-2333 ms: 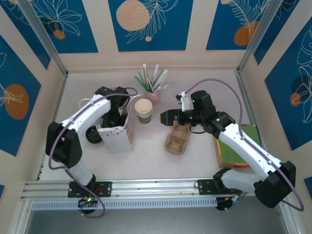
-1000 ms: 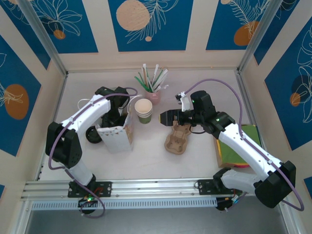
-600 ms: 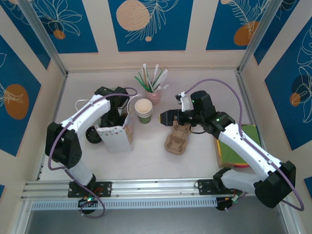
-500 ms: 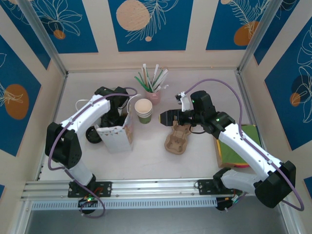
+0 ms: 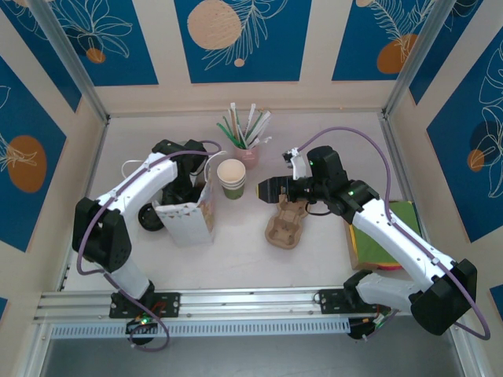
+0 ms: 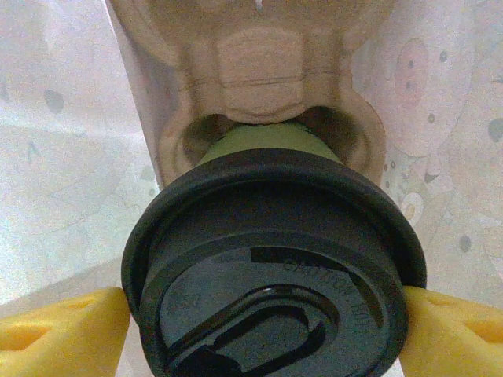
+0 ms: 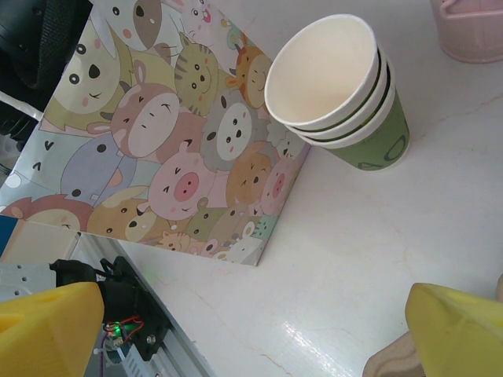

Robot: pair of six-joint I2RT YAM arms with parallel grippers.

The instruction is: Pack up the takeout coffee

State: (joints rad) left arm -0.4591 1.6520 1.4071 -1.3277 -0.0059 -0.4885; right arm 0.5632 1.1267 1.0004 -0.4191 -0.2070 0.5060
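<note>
Left tool (image 6: pixel 263 318) grips the takeout coffee (image 6: pixel 271 251) seated in a pulp carrier (image 6: pixel 259 67)

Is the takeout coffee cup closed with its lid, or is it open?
Closed. In the left wrist view the black lid covers the whole top of the green cup.

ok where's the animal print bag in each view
top external: animal-print bag stands left of centre, by the left arm.
left wrist: seen from inside, the bag's pale walls surround the takeout coffee.
right wrist: upper left, printed side facing the camera.
shared landmark: stack of green cups, just right of the bag.
</note>
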